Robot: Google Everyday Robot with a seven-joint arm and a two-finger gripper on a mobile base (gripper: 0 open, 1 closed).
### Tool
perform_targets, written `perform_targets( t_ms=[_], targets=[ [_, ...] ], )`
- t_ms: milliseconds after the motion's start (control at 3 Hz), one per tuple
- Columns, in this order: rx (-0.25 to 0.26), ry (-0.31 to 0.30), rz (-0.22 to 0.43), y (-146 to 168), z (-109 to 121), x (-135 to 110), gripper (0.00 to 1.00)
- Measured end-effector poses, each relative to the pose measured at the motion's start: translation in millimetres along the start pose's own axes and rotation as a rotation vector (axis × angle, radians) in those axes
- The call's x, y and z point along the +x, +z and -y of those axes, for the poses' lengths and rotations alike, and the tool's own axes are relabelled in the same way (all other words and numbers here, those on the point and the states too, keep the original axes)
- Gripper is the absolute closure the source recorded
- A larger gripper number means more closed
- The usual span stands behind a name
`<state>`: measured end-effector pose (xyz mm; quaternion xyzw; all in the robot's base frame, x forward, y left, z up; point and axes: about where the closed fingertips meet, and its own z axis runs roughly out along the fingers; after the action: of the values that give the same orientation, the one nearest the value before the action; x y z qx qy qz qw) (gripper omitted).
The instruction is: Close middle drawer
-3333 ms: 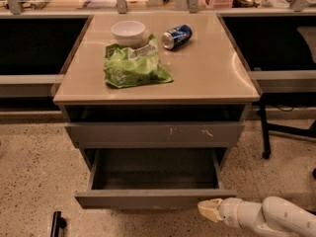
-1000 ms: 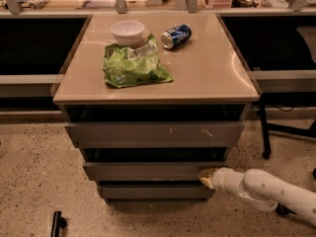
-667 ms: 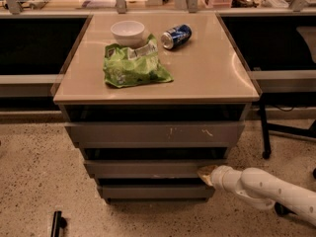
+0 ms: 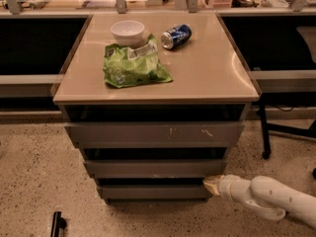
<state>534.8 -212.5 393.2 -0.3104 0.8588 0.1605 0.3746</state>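
Camera view cut the white arm (image 4: 276, 199) off at the lower right edge. The hand (image 4: 213, 185) showed only as a pale, blunt tip, so I could not tell whether it was open or closed. The arm lay nearly level and reached leftward, with the hand at the lower right corner of the middle drawer (image 4: 155, 168), touching it or just beside it. That drawer sat close in against the cabinet, below the scratched top drawer (image 4: 155, 132) and above the narrow bottom drawer (image 4: 153, 191). Well above the middle drawer, the counter (image 4: 212, 68) carried a white bowl (image 4: 128, 32), a green snack bag (image 4: 134, 65) and a blue can (image 4: 176, 36) on its side.
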Motion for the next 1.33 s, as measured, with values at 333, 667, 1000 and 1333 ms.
perform_targets(
  t_ms=[333, 667, 1000, 1333],
  targets=[
    [-0.141, 0.144, -0.050, -50, -52, 37, 1.00],
    [-0.211, 0.151, -0.061, -53, -78, 42, 0.81],
    [-0.208, 0.150, -0.060, -52, -77, 42, 0.59],
    [-0.208, 0.150, -0.060, -52, -77, 42, 0.35]
  ],
)
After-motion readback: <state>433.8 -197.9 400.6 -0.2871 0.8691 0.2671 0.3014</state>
